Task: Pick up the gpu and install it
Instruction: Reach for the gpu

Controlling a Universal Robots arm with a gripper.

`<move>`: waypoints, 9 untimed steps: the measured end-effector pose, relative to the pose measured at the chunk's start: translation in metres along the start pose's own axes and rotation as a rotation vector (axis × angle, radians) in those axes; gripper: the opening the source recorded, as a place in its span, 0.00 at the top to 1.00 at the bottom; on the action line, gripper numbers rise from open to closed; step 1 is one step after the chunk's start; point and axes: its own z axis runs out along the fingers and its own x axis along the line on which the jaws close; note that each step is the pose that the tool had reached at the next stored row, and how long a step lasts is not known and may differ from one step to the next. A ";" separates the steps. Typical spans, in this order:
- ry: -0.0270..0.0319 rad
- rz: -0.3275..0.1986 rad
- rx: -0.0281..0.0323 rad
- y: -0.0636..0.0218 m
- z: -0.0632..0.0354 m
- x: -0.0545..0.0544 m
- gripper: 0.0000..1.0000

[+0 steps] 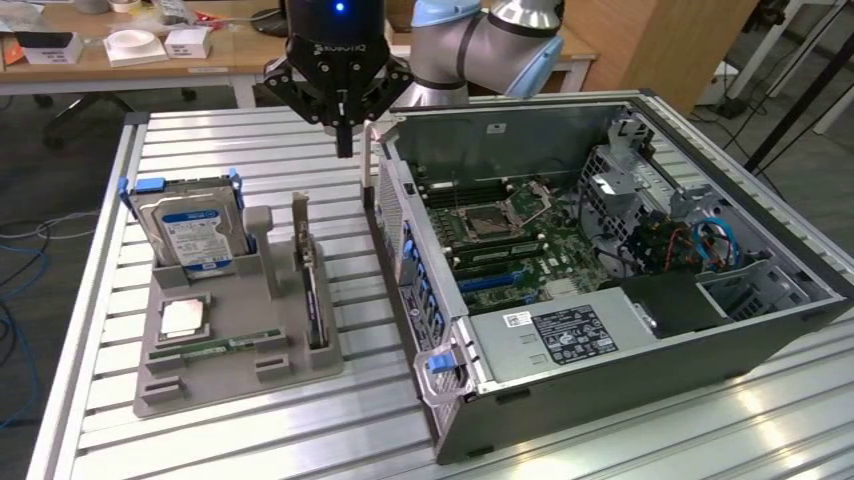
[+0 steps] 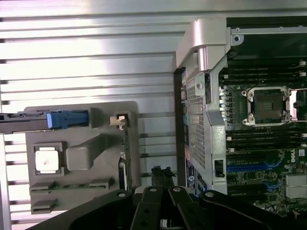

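Gripper fingers pressed together, nothing pinched. It hangs above the slatted table, over the gap between the grey tray and the open PC case. The gpu is well clear of the fingers, standing on edge in the tray's slot on the side nearest the case, silver bracket end toward the arm. In the wrist view the gpu shows edge-on. Same tray holds hard drive upright, CPU flat and RAM stick on its long edge. Motherboard exposed inside the case.
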 end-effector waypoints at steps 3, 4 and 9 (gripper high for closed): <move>0.0000 0.000 0.0000 -0.0001 0.0001 0.001 0.89; 0.0000 0.000 0.0000 -0.0001 0.0000 0.002 0.89; 0.0000 0.000 0.0000 -0.0004 0.0001 0.005 0.89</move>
